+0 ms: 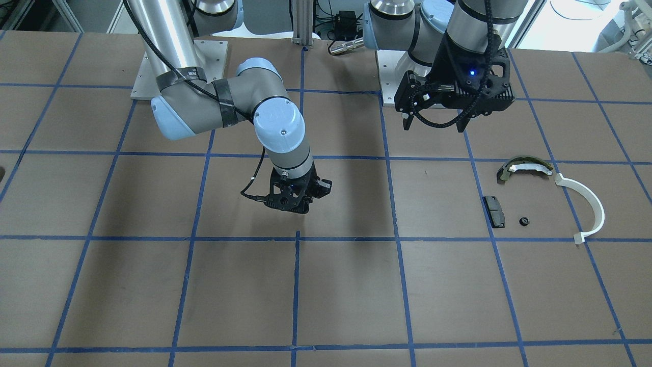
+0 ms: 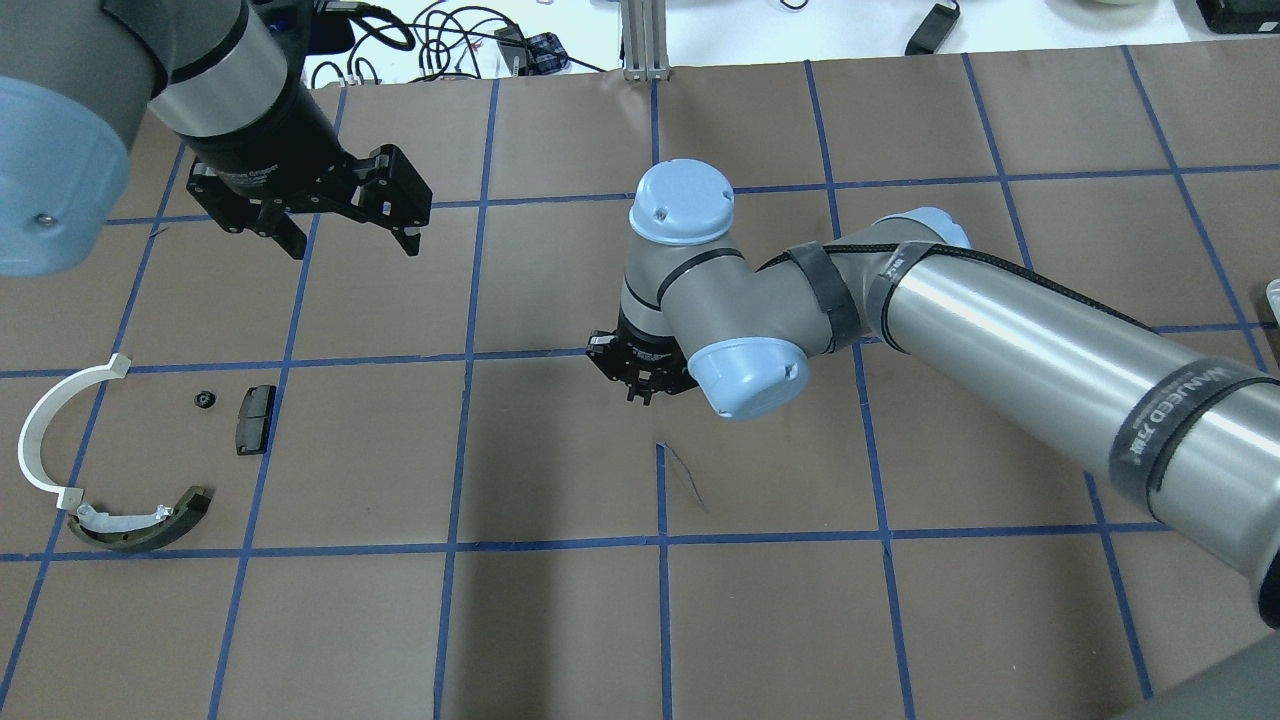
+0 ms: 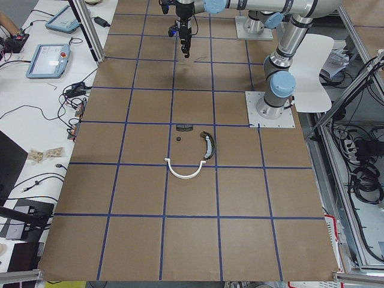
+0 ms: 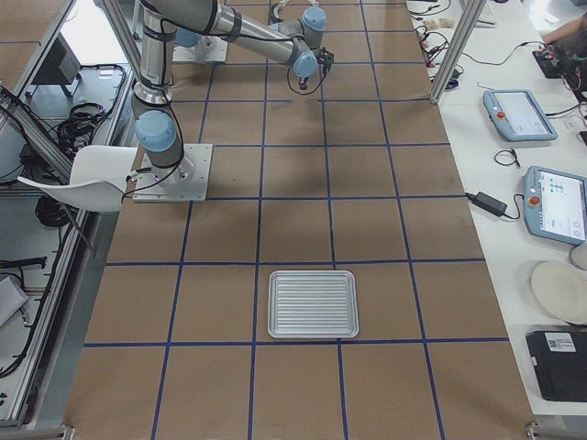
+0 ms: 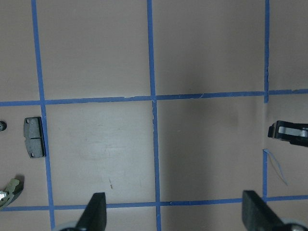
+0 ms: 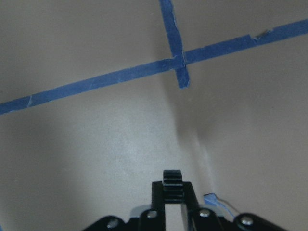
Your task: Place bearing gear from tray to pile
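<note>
The brown table (image 1: 326, 306) holds it all. The silver tray (image 4: 312, 303) lies far from the pile (image 3: 207, 146), at the other end of the table. The left claw (image 1: 434, 125) hangs in the air near the pile, wide open, with nothing in it. The right claw (image 2: 640, 397) is well away from the pile, over the middle of the table, pinched tight on the bearing gear. In the pile lie a white half-ring (image 1: 600, 213), an olive-and-white shoe (image 1: 524, 163), a dark pad (image 1: 494, 211) and a tiny black round part (image 1: 523, 221)
</note>
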Tool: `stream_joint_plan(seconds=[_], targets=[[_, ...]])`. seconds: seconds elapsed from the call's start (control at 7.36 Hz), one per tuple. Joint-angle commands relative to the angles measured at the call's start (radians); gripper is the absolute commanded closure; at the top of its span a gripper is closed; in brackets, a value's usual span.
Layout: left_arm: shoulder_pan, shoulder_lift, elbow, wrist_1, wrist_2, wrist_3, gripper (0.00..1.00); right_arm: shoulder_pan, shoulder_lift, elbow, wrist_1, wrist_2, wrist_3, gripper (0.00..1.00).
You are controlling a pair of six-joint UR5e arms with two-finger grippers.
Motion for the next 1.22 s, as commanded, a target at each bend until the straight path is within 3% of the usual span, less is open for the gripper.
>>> stream_joint_plan(seconds=[0.0, 0.14, 0.41, 0.68, 0.82, 1.09], targets=[[0.0, -0.001, -0.002, 0.001, 0.003, 0.001, 0.0, 0.007, -0.002, -0.001, -0.02, -0.015, 0.008, 0.17], [0.008, -0.004, 0.004, 0.001, 0.003, 0.006, 0.0, 0.005, -0.005, -0.004, -0.018, -0.02, 0.008, 0.0], [0.009, -0.051, -0.029, 0.002, 0.002, 0.004, 0.0, -0.039, -0.075, -0.018, 0.001, -0.02, -0.007, 0.0], [-0.037, -0.137, -0.124, 0.188, -0.005, -0.029, 0.0, -0.184, -0.216, -0.016, 0.153, -0.02, -0.132, 0.0], [-0.099, -0.175, -0.187, 0.27, -0.002, -0.137, 0.0, -0.257, -0.284, -0.015, 0.258, -0.048, -0.303, 0.0], [-0.223, -0.281, -0.291, 0.532, -0.006, -0.315, 0.0, -0.398, -0.364, -0.018, 0.349, -0.052, -0.441, 0.0]])
